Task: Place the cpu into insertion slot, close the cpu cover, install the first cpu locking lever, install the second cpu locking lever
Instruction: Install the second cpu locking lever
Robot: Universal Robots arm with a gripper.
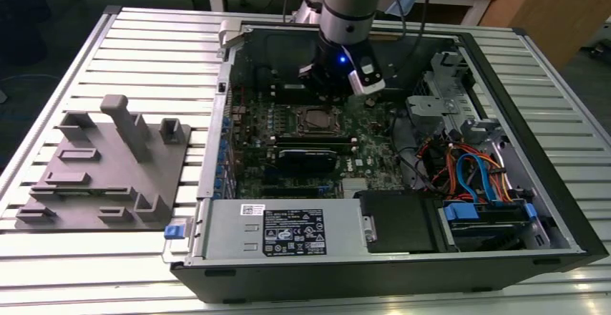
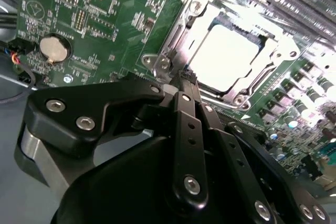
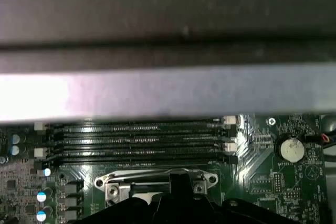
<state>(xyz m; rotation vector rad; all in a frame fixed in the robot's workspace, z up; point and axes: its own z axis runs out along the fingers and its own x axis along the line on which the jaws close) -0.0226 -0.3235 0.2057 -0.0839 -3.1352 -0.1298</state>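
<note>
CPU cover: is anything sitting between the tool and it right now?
Nothing visible does. In the second wrist view the tool, fingers together, sits right at the edge of the cpu cover, which lies down around the cpu. The metal socket frame surrounds that corner.

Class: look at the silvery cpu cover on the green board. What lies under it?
In the second wrist view, the cpu shows through the opening of the closed cpu cover. The insertion slot beneath is hidden. The gripper is at the cover's edge.
</note>
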